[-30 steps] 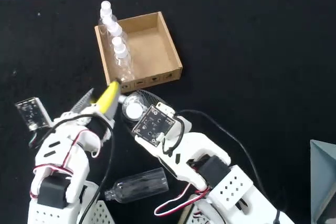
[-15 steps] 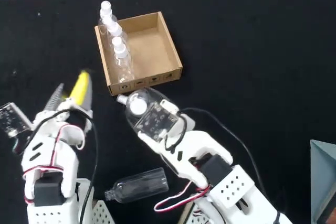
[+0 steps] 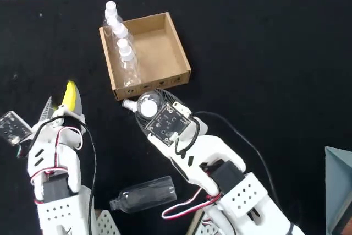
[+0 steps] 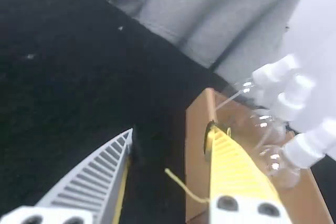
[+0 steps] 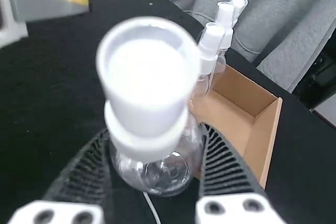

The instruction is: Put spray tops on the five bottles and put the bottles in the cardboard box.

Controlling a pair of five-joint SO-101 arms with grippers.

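The right jaws are clamped on the round body of a clear bottle [image 5: 152,169], one ribbed finger [image 5: 223,174] pressed to each side. A white spray top [image 5: 148,74] sits on this bottle, and in the high view the bottle [image 3: 147,104] is held just outside the near wall of the cardboard box [image 3: 177,48], close to its left corner. That near wall stands between the held bottle and the inside of the box.

Inside the box, three bottles [image 3: 127,58] with white tops stand upright in a row along the left wall, one behind the other. The brown floor shows between that row and the right wall.

The left jaws stand open with nothing between them, the yellow finger [image 4: 231,169] and the grey finger [image 4: 97,174] well apart. They hover over the black worktop [image 3: 264,53] to the left of the box's near corner, well apart from the held bottle.

A fifth bottle [image 3: 146,192] lies on its side on the worktop between the bases of the two arms, its bare neck turned towards the left arm.

A black cable [image 3: 245,144] loops out from the right arm across the worktop. A grey container [image 3: 338,182] stands at the right edge, well apart from everything else.
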